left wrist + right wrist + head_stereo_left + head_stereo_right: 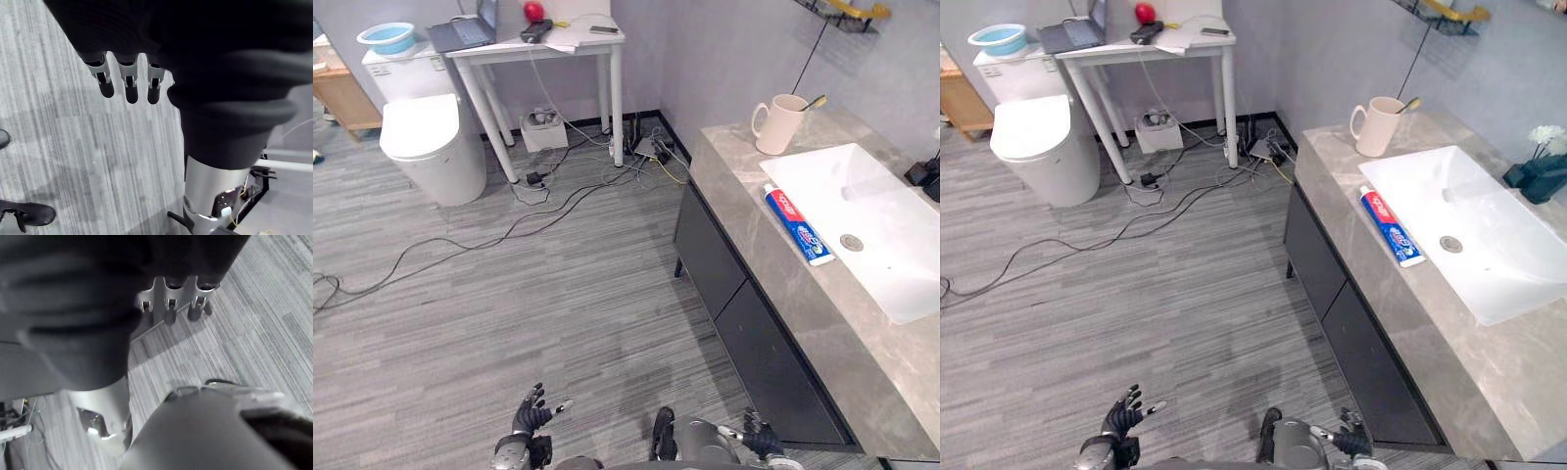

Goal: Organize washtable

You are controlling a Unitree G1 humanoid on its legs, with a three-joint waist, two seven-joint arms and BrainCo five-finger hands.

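- Left hand [530,416] and right hand [762,439] hang low, fingers loose, holding nothing.
- Toothpaste [797,224] lies on the tabletop [744,196] by the sink [901,245]; mug [777,124] stands farther off.

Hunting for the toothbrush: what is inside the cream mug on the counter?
A thin handle with a yellowish end sticks out over the rim of the mug. The mug's wall hides its lower part and anything else inside.
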